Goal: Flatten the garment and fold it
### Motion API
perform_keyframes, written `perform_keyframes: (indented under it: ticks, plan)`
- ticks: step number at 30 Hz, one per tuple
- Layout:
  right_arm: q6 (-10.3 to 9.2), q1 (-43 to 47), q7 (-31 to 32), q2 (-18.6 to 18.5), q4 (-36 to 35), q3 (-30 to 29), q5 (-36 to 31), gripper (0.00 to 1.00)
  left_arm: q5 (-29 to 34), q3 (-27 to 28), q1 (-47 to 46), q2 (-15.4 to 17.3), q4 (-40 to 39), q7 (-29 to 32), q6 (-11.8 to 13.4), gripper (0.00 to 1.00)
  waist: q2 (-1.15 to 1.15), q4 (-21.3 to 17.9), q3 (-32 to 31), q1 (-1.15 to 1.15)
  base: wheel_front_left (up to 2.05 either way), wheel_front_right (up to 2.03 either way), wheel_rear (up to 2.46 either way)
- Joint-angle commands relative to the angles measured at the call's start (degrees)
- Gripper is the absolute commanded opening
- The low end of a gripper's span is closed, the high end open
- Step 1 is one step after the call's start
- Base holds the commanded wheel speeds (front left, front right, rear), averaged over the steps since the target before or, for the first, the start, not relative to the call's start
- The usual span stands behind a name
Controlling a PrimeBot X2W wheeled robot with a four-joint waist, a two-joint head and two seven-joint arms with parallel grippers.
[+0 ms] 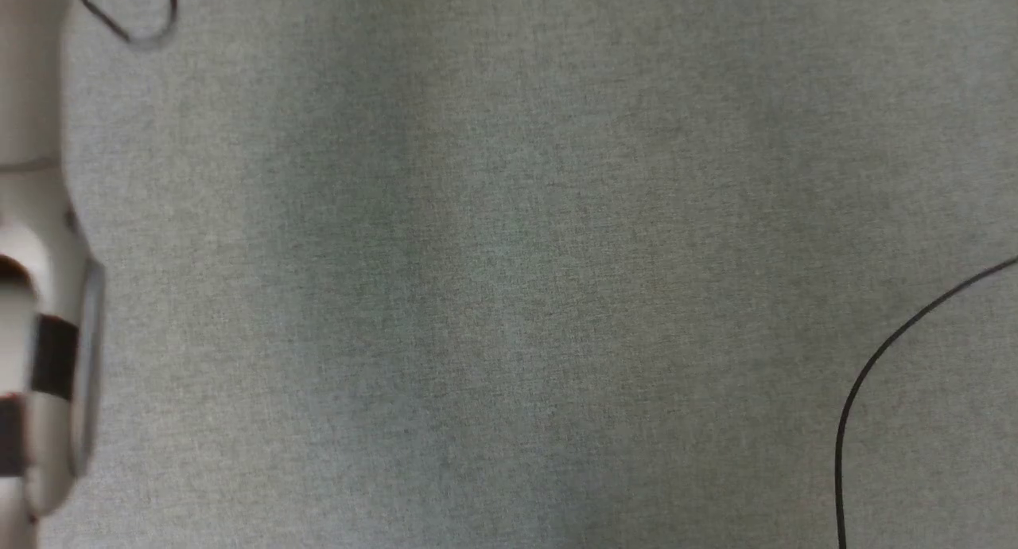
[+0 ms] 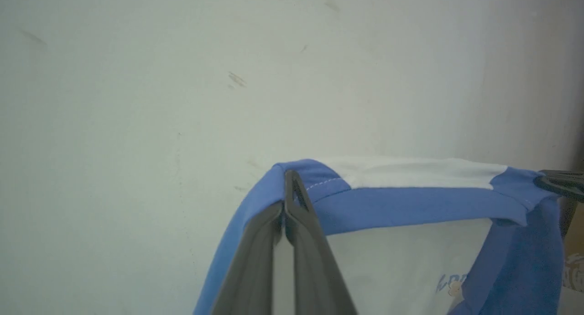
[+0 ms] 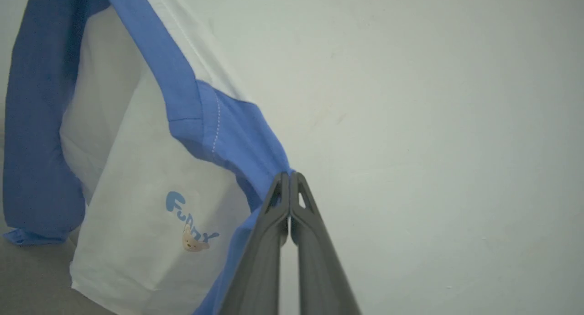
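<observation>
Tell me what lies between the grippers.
The garment: its blue band and white strip stretch from the left gripper to the right gripper, both shut on its shoulders. The left wrist view shows it.

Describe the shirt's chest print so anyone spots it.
Against the pale wall, the T-shirt hangs pinched in the right gripper. On its white front sits the print: blue lettering with a small tan bear face, unlike the plain blue sleeves around it.

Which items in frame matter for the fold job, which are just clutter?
Job: soft white T-shirt with blue sleeves, hanging; left end effector and right end effector, both shut on its blue shoulders.
Lying about: thin black cable on the grey woven surface.
</observation>
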Motion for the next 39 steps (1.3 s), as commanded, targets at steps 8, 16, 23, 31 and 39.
perform_keyframes:
  ticks: [8,16,23,31,39]
  plan:
    - [-0.2,12.72,-2.48,-0.28,2.31,6.32,4.86,0.0,-3.48,-4.03,17.38,-0.53,4.3,-5.59,-0.35,0.0,0.0,3.01,-5.35,-0.01,0.0,0.0,0.0]
    - [-0.2,29.89,-3.06,-2.47,-1.58,11.42,10.02,0.0,-7.27,-9.31,40.19,0.25,2.41,-7.28,-0.38,0.0,0.0,4.59,-15.11,-0.01,0.0,0.0,0.0]
    - [-0.2,44.58,-3.16,-5.63,-7.62,14.92,13.65,0.0,-10.41,-11.64,58.98,3.24,-2.94,-4.55,-0.36,0.0,0.0,5.3,-23.67,-0.01,0.0,0.0,0.0]
    - [-0.2,57.73,-2.05,-9.41,-13.68,16.57,16.36,0.0,-12.43,-14.18,76.34,6.9,-13.09,0.62,2.11,0.0,0.0,5.91,-30.4,-0.01,0.0,0.0,0.0]
    - [-0.2,68.15,5.56,-14.67,-19.11,14.42,22.21,0.0,-13.79,-15.85,86.54,9.41,-22.17,3.63,4.33,0.0,0.0,6.5,-34.21,-0.01,0.0,0.0,0.0]
